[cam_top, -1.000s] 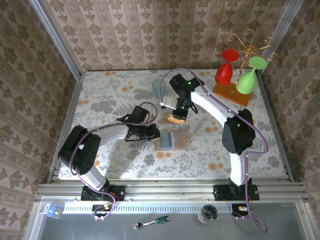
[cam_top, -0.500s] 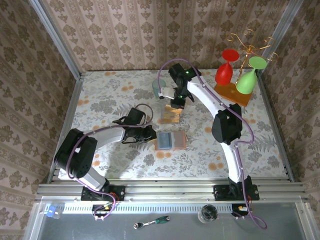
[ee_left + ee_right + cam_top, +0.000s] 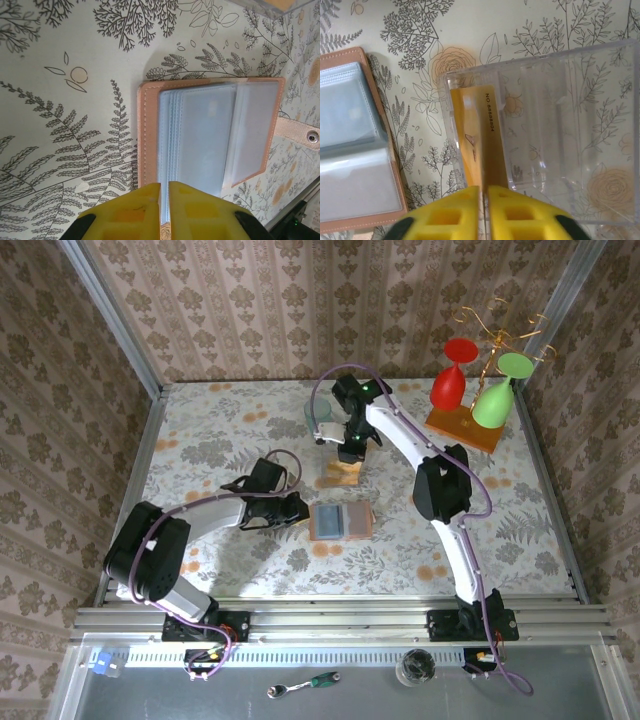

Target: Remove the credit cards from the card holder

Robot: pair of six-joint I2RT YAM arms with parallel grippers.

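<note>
Wallpaper walls [image 3: 300,300] in a tan and brown damask pattern close in the far side and both flanks, with bare aluminium posts [image 3: 110,315] slanting up at the far corners. The tabletop [image 3: 200,440] wears a pale cloth printed with grey ferns and small orange blossoms. Light falls evenly from above, leaving soft shadows. Along the near edge runs a slotted metal rail [image 3: 340,620], and below it a grey ledge [image 3: 150,695] carries a ratchet wrench [image 3: 303,684] and a glass jar [image 3: 415,668].

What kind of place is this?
Probably a robot practice booth: two arms bolted to a metal rail, a table boxed in by wallpapered panels, and props like coloured wine glasses.
</note>
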